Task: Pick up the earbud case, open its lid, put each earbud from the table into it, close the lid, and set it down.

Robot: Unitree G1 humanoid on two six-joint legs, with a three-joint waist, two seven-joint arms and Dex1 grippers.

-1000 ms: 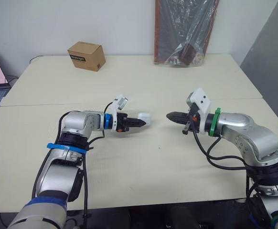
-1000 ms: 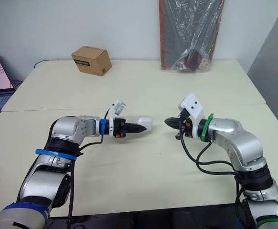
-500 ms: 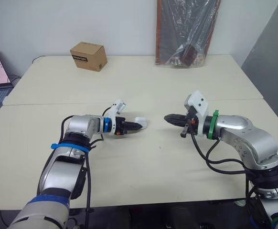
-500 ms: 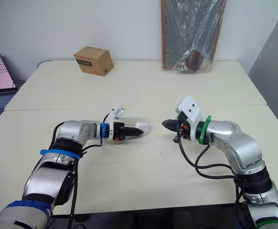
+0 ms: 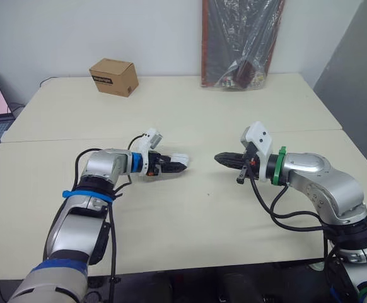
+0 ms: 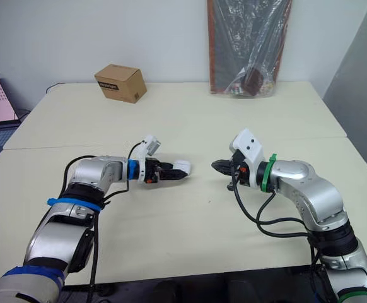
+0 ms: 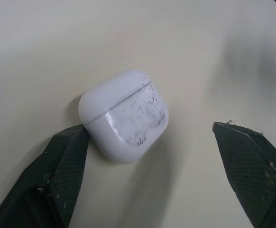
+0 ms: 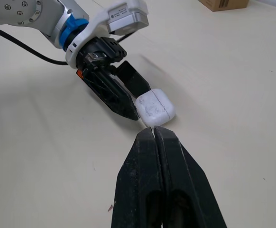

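Plainly, the case [image 7: 124, 115] lies flat on the table [image 5: 190, 227], about midway between its left and right edges and well short of the far one. The left gripper [image 7: 147, 128] has its fingers spread wide to either side of it. One finger [image 7: 62, 166] touches the case's lower corner, and the other stands well apart across bare table. That straddle reads as having just let go. The low, level reach of the arm suits a thing this flat, since the fingers must slide in at table height. The right gripper [image 8: 153, 135] points at the case from the opposite side, close to it but apart, with its fingers pressed together and nothing between them. Held so, it looks ready to serve as a narrow tip for prying at the lid once the case is up. The lid is down, its seam a thin closed line, so what the case holds is hidden. A shut cardboard box [image 5: 113, 76] sits near the far left corner. A plastic bag [image 5: 243, 38] of dark things leans at the far edge.
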